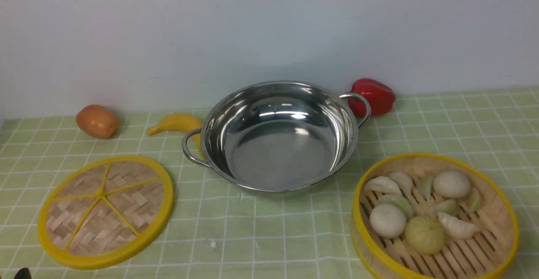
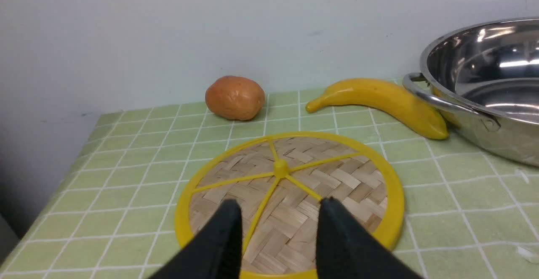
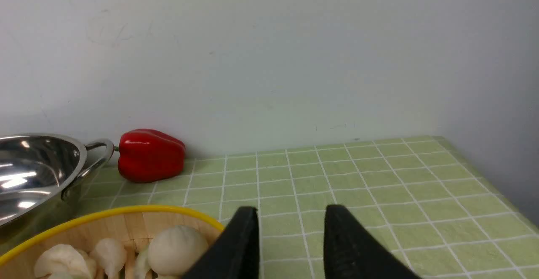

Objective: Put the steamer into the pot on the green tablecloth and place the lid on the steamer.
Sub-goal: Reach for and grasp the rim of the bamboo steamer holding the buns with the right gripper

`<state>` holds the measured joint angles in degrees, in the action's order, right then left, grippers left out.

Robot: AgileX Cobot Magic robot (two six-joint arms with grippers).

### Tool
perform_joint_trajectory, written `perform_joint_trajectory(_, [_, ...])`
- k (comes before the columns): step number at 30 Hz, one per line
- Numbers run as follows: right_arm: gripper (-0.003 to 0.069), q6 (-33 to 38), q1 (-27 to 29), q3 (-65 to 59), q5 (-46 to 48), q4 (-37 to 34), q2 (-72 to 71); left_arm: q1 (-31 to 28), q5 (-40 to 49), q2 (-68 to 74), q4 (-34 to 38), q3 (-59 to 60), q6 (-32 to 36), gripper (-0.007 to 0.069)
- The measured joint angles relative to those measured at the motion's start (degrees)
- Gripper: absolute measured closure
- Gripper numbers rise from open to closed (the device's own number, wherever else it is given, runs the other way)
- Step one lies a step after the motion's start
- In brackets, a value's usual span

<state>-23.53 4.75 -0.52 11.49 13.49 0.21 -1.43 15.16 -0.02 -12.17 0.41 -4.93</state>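
A brown rounded potato-like thing (image 1: 97,121) and a curved yellow banana (image 1: 178,124) are lying at left; a shiny red bell pepper (image 1: 373,97) is resting upper right.

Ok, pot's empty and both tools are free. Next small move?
I'd probably ease the right tool toward the rim of the steamer: its jaws stand open with nothing between them, the steamer sits loaded beside the pot, and the lid should go on after it.
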Motion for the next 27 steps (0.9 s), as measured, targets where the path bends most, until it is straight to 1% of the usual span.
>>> perform_joint_trajectory(17, [0.0419,0.1,0.0,0.0,0.0,0.6,0.0,0.0,0.0,0.0,0.0,0.0,0.0,0.0382])
perform_joint_trajectory(20, [0.0419,-1.3,0.0,0.0,-2.6,-0.1,0.0,0.0,0.0,0.0,0.0,0.0,-0.1,0.0382])
perform_joint_trajectory(22, [0.0419,-6.3,0.0,0.0,-7.0,-4.7,0.0,0.0,-0.8,0.0,2.1,0.0,-1.5,0.0382])
perform_joint_trajectory(23, [0.0419,-6.9,0.0,0.0,-7.5,-5.3,0.0,0.0,-1.1,0.0,2.6,0.0,-2.2,0.0382])
perform_joint_trajectory(24, [0.0419,-9.8,0.0,0.0,-9.8,-8.1,0.0,0.0,-2.5,0.0,5.5,0.0,-3.8,0.0382])
perform_joint_trajectory(25, [0.0419,-13.8,0.0,0.0,-12.9,-12.0,0.0,0.0,-5.2,0.0,10.8,0.0,-8.3,0.0382])
perform_joint_trajectory(27, [0.0419,-19.0,0.0,0.0,-17.2,-17.0,0.0,0.0,-9.3,0.0,19.3,0.0,-14.5,0.0382])
